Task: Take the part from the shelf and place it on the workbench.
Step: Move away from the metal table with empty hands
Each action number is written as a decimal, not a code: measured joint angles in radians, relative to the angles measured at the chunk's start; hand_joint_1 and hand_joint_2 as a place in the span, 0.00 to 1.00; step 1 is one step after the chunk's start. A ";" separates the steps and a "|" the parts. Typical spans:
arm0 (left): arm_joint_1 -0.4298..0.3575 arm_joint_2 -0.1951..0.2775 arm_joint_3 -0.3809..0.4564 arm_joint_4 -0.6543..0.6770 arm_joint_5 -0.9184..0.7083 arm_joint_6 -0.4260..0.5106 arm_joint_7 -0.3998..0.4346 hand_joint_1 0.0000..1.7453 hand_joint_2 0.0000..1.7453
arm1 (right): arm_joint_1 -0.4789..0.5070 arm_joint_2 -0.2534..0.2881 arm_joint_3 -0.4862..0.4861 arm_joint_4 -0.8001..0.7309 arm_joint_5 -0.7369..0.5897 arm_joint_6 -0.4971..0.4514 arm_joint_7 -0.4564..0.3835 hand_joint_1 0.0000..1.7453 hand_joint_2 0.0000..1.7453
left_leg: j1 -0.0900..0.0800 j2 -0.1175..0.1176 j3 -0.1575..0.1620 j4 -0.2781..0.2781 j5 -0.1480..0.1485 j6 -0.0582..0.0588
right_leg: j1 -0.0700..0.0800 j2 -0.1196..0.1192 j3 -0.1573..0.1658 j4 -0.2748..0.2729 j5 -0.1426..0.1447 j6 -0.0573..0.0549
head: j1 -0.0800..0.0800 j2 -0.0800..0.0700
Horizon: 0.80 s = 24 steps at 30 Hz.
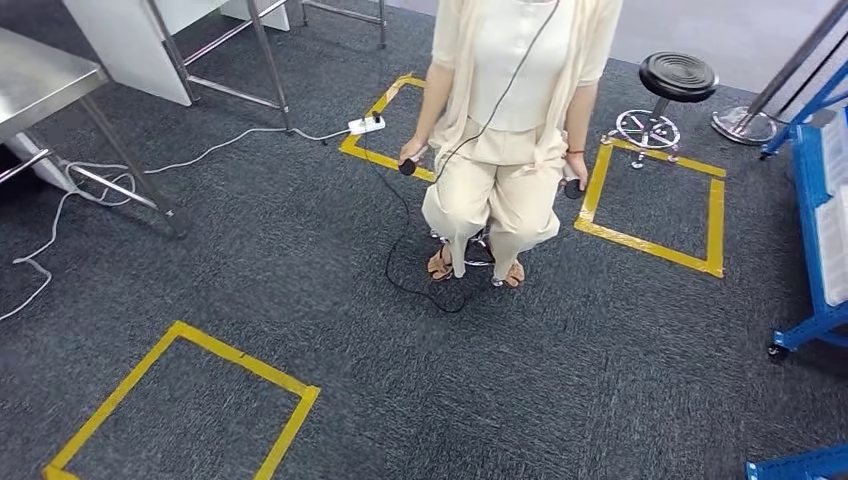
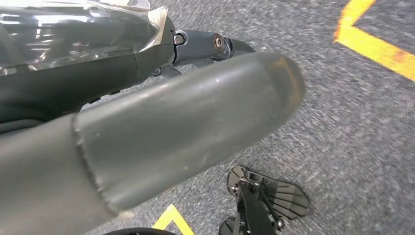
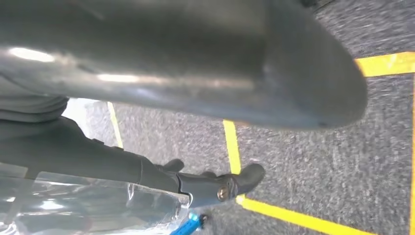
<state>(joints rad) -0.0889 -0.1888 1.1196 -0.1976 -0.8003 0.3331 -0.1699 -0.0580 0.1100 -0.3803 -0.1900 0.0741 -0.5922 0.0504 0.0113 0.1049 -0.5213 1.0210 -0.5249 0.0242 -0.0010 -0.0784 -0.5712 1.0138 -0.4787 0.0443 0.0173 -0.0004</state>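
Walking stage by the look of it, nothing picked up so far. Left robot hand (image 2: 195, 103) and right robot hand (image 3: 215, 93) hanging low over the grey carpet (image 1: 300, 270), no part seen in either, but can't tell whether spread or curled from these close-ups. Part itself not made out; presumably somewhere on the blue shelf (image 1: 815, 200) at the right edge. Best bet: turn right, square up to that shelf before reaching, steer well wide of the seated person (image 1: 510, 120) and the black stool (image 1: 678, 76) nearby. Yellow tape squares (image 1: 180, 400) marking spots underfoot, white cable (image 1: 200, 155) and power strip (image 1: 366, 124) trailing near the steel table (image 1: 40, 80) far left, so mind the feet on the trip over there
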 joint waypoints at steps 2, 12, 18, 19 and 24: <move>-0.003 -0.001 0.000 0.000 0.000 0.000 0.000 0.00 0.00 | 0.001 0.000 0.000 0.000 0.001 0.000 0.000 0.00 0.00 | 0.003 0.010 0.008 -0.001 -0.006 -0.012 | -0.004 0.023 0.002 -0.005 0.006 -0.017 | -0.001 0.000; 0.003 -0.002 0.000 0.000 0.001 0.000 -0.001 0.00 0.00 | 0.004 0.003 0.000 0.000 0.001 0.005 0.000 0.00 0.00 | 0.030 -0.133 -0.071 0.146 -0.044 -0.037 | -0.017 0.152 0.014 -0.006 0.018 -0.047 | -0.010 0.000; -0.001 -0.001 0.000 0.000 0.000 0.000 -0.002 0.00 0.00 | 0.004 0.004 0.000 0.000 0.003 0.004 0.003 0.00 0.00 | 0.022 -0.154 -0.026 0.022 0.003 -0.002 | -0.012 0.197 -0.022 0.019 0.010 -0.003 | -0.008 0.000; -0.002 -0.001 0.000 0.000 0.000 0.000 -0.003 0.00 0.00 | 0.005 0.004 0.000 0.000 0.004 0.004 0.004 0.00 0.00 | 0.021 -0.141 -0.021 0.014 0.008 0.008 | -0.012 0.177 -0.032 0.040 -0.001 0.000 | -0.006 0.000; 0.000 0.000 0.000 0.000 -0.001 0.000 -0.002 0.00 0.00 | 0.002 0.005 0.000 0.000 0.010 0.007 0.005 0.00 0.00 | 0.010 -0.072 -0.016 0.005 0.011 0.023 | -0.015 0.092 -0.153 0.279 -0.102 0.001 | 0.002 0.000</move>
<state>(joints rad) -0.0891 -0.1884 1.1196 -0.1977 -0.8010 0.3333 -0.1723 -0.0560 0.1151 -0.3803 -0.1896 0.0842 -0.5853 0.0550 0.0218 0.0331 -0.5369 1.0256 -0.5141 0.0474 -0.0156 0.0138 -0.7242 1.2929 -0.5805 0.0450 0.0194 -0.0004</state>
